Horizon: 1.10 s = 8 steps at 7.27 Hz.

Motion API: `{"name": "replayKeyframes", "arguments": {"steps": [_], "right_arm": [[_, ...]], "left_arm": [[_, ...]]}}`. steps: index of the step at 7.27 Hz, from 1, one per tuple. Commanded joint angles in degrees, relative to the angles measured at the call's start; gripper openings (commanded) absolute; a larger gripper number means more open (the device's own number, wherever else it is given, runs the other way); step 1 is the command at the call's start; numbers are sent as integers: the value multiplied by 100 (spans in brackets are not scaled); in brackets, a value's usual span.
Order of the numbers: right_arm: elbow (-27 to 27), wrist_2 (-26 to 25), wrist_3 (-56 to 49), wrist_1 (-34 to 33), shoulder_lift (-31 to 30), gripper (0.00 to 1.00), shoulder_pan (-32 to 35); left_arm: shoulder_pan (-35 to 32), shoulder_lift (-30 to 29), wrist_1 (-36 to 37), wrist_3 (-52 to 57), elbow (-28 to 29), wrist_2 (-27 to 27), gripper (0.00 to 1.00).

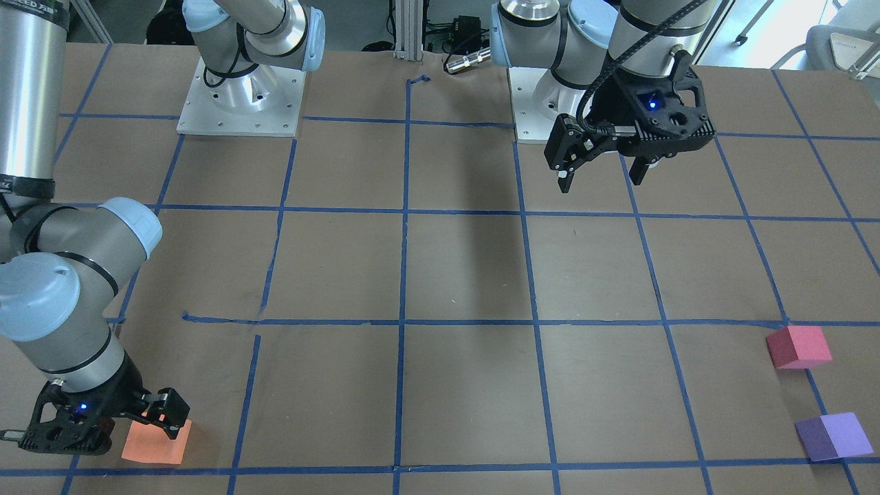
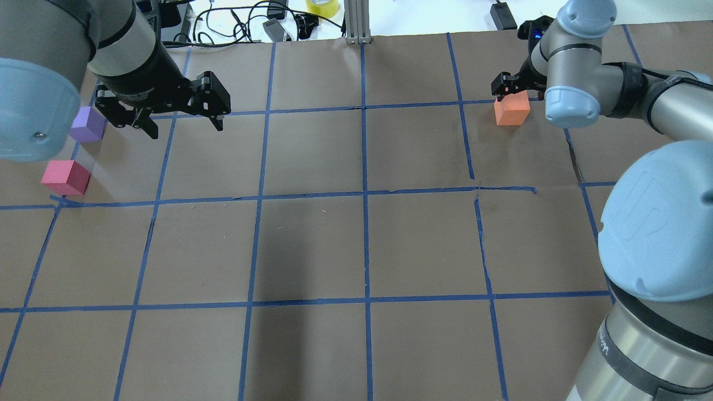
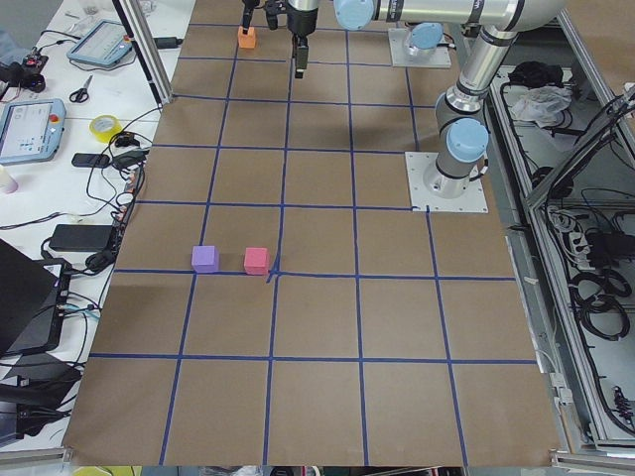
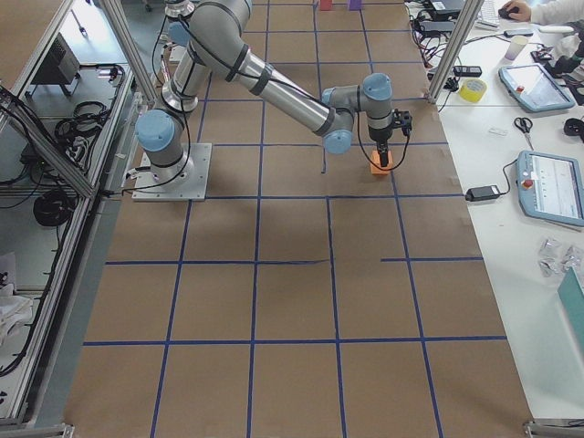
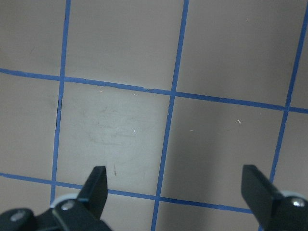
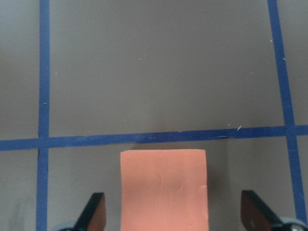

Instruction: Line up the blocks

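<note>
The orange block (image 1: 155, 443) (image 2: 512, 108) sits on the taped brown table, far on my right side. My right gripper (image 1: 141, 432) (image 2: 515, 92) is open and low above it. In the right wrist view the fingers (image 6: 95, 211) stand on either side of the orange block (image 6: 163, 187) with gaps. The pinkish-red block (image 1: 797, 347) (image 2: 66, 177) and the purple block (image 1: 833, 436) (image 2: 88, 123) sit side by side far on my left side. My left gripper (image 1: 599, 180) (image 2: 186, 129) (image 5: 175, 178) is open and empty, raised above bare table, apart from both.
Blue tape lines grid the brown table (image 2: 312, 245). The two arm bases (image 1: 240, 96) (image 1: 543, 103) stand at the robot's edge. An aluminium post (image 2: 356, 22), cables and a yellow tape roll (image 2: 322, 6) lie beyond the far edge.
</note>
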Motion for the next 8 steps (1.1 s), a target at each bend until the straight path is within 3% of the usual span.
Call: {"name": "replayKeyframes", "arguments": {"steps": [1,2,3,4,6,7,8], "right_arm": [[0,18,18,-89,242,100,-11],[0,27,27,-394,331,66,-11],[0,44,35,-397,314,1,-11],[-9,393,44,-406,279,0,-11],[-550,476,62,-189,122,0,42],[-824,501,97,527,-158,0,181],[-931,467,549,821,-309,0,470]], "left_arm": [[4,-1,27,20,0,-3,100],[4,-1,27,20,0,5,100],[4,-1,27,20,0,5,100],[-5,-1,27,20,0,5,100],[-5,-1,27,28,0,5,100],[-5,-1,27,28,0,5,100],[-5,-1,27,28,0,5,100]]}}
